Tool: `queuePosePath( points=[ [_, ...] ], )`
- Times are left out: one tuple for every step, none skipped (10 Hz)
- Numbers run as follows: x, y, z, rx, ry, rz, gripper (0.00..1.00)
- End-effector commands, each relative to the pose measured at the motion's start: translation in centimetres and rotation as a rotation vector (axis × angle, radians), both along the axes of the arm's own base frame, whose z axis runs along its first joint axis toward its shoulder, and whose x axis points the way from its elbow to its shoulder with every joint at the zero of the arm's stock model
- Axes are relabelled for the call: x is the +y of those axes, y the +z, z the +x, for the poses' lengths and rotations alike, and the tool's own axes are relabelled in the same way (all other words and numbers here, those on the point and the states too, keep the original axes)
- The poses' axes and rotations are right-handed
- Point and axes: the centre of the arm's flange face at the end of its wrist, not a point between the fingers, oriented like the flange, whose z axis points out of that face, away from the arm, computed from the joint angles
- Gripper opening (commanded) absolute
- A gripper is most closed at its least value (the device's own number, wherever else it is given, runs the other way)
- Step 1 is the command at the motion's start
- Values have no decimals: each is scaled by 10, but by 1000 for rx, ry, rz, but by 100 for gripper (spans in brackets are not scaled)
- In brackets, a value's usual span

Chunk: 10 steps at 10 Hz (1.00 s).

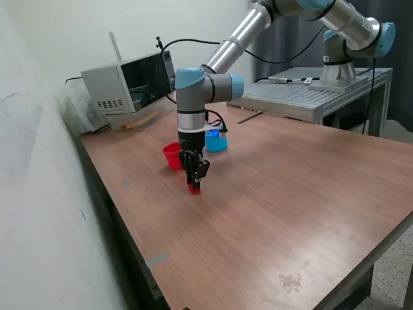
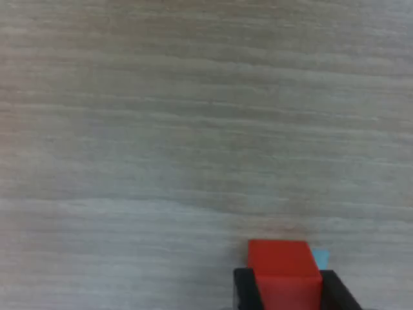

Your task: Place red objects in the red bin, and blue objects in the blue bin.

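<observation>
Red cube sits between the two black fingers of the gripper, which is clamped on its sides; in the exterior view the cube is at the fingertips, at or just above the bench surface, contact not resolvable. Red cup stands just beside the gripper toward the bench's back edge, the light-blue cup further back, partly behind the arm's wrist. Grey box-shaped unit sits at the bench's far corner.

Wooden table; white wall; grey metal bench
</observation>
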Motion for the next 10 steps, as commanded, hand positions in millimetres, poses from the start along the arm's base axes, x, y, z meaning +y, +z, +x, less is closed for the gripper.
queuePosePath(
  points=[
    [1, 6, -1, 4, 7, 7, 0],
    [1, 26, 0, 21, 9, 8, 0],
    [-2, 74, 4, 70, 11, 9, 0],
    [-4, 114, 18, 75, 14, 5, 0],
    [-10, 152, 32, 89, 21, 2, 0],
    [-9, 180, 45, 109, 23, 4, 0],
    [-3, 187, 53, 104, 29, 11, 0],
    [22, 182, 53, 91, 2, 15, 0],
    [73, 178, 50, 83, -63, 18, 0],
    [107, 175, 49, 79, -105, 16, 0]
  ],
)
